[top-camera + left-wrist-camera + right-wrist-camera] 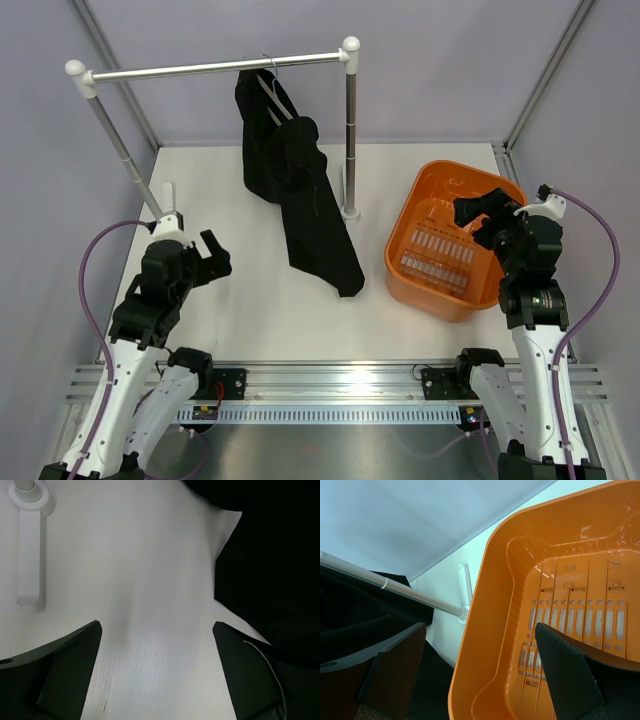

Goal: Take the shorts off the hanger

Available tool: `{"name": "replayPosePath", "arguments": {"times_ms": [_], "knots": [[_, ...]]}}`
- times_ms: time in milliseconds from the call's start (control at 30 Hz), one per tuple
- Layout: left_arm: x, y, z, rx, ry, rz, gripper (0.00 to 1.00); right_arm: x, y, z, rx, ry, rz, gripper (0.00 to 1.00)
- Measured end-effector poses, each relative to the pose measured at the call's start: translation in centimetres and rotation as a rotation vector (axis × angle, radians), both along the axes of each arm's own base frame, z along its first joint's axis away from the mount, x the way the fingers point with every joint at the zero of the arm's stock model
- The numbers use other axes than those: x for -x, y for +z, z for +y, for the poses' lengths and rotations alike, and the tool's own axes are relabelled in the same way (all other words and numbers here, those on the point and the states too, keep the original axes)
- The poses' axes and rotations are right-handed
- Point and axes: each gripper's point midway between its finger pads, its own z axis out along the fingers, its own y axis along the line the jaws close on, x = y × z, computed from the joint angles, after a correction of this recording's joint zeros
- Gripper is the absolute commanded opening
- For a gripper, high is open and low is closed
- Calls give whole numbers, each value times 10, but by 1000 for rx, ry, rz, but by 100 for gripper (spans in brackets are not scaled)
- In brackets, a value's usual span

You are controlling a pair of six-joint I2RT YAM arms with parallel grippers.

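The black shorts (300, 190) hang from the hanger (272, 88) on the silver rail, and their lower end trails onto the white table. Only the hanger's thin hook and upper arms show; the rest is hidden in the fabric. The shorts also fill the right side of the left wrist view (275, 565) and the left edge of the right wrist view (365, 615). My left gripper (216, 255) is open and empty, low over the table left of the shorts. My right gripper (478, 212) is open and empty above the orange basket.
A white-and-silver clothes rack (215, 68) spans the back, with one post (351, 130) just right of the shorts and a sloping post (120, 145) at left. The orange basket (420, 195) sits at right. Grey walls enclose the table.
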Motion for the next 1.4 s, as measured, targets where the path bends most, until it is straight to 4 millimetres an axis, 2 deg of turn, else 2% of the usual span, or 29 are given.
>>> {"name": "replayPosePath", "arguments": {"times_ms": [300,400,533,600,800,900,1033,1100,1267,1400], "knots": [[-1,1,-2,-6,-16,-1,99,3,-8,-2,16,-6,34,99],[-4,13,-4,1,-25,-18,99,5,-12,-4,29,-15,48,99],[-14,55,-9,27,-39,-92,99,8,-14,-5,38,-18,59,99],[-20,91,-14,53,-51,-153,99,9,-14,-5,39,-14,58,100],[-46,216,-30,134,-97,-381,98,11,-15,0,45,16,59,99],[-59,256,-37,171,-111,-451,93,15,-14,1,50,25,56,99],[-89,287,-50,195,-123,-472,89,19,-9,4,50,40,37,99],[-108,296,-65,200,-147,-470,88,20,-8,4,51,41,34,99],[-152,298,-114,171,-204,-430,87,20,-9,7,48,58,37,99],[-174,295,-138,130,-200,-419,85,22,-4,7,50,59,40,99]]}}
